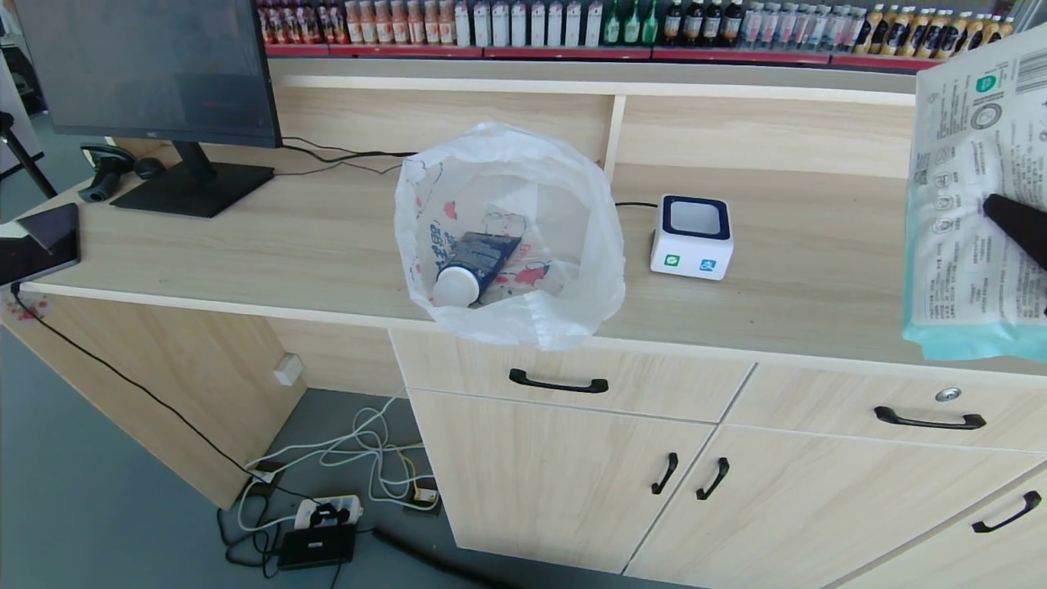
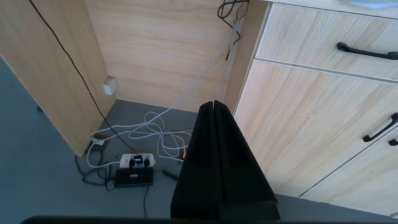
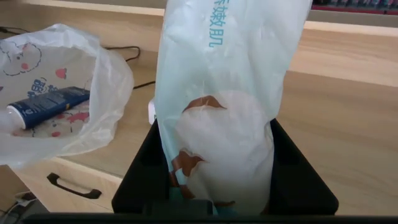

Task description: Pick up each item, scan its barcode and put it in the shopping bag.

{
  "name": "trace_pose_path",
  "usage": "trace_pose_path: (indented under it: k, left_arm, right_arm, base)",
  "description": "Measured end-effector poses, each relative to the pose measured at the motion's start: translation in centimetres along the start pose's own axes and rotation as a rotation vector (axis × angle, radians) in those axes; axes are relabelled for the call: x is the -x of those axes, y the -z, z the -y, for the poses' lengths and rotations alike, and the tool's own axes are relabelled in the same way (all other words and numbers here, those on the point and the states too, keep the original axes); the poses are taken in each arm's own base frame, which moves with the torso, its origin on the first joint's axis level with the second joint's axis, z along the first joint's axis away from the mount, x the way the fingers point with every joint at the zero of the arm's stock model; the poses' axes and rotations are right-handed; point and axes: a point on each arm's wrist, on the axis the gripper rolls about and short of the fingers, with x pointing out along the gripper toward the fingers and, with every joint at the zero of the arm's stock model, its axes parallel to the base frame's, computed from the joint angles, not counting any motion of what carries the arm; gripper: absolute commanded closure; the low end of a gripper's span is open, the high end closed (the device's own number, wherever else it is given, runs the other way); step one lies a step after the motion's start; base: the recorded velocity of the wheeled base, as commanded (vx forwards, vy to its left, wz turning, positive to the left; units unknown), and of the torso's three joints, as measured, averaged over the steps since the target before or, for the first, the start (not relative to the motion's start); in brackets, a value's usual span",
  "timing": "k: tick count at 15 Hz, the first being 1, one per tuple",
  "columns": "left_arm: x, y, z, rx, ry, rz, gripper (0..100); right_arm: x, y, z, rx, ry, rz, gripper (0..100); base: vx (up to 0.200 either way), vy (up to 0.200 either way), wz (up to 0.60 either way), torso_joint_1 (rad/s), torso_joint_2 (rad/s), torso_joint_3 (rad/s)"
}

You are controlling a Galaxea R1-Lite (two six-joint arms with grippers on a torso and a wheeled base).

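Note:
My right gripper [image 1: 1018, 225] is shut on a white and pale-green pack of wipes [image 1: 973, 204], held up at the right edge of the head view, above the counter and to the right of the scanner [image 1: 692, 236]. In the right wrist view the pack of wipes [image 3: 224, 112] stands between the black fingers [image 3: 143, 174]. A white shopping bag [image 1: 507, 237] lies open at the counter's front edge with a dark blue tube [image 1: 473, 266] inside; the bag [image 3: 62, 106] and tube [image 3: 46, 106] also show in the right wrist view. My left gripper [image 2: 214, 112] is shut, hanging low beside the cabinet.
A monitor [image 1: 155, 82] stands at the counter's back left, with a handheld scanner [image 1: 106, 172] beside it. Cables and a power strip [image 1: 327, 511] lie on the floor below. Drawers and cabinet doors with black handles [image 1: 559, 382] front the counter.

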Motion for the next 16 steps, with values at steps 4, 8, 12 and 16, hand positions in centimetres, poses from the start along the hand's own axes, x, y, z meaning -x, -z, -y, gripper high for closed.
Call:
trace_pose_path:
  k: [4,8,12,16]
  left_arm:
    - [0.0,0.0,0.0,0.0,0.0,0.0,100]
    - [0.0,0.0,0.0,0.002,0.001,0.0,100]
    - [0.0,0.0,0.0,0.001,0.0,0.0,100]
    - [0.0,0.0,0.0,-0.001,0.0,0.0,100]
  right_arm:
    - [0.7,0.9,-0.1,-0.004,0.028,-0.033,100]
    - [1.0,0.8,-0.1,-0.002,0.034,-0.029,100]
    - [1.0,1.0,-0.1,0.002,0.035,-0.039,100]
    - [0.1,1.2,0.0,0.045,0.035,-0.054,100]
  base:
    - [0.0,0.15,0.0,-0.001,0.0,0.002]
    - [0.0,0.2,0.0,0.008,0.0,0.002]
    - [0.0,0.1,0.0,0.0,0.0,0.002]
    - [0.0,0.0,0.0,0.0,0.0,0.0]
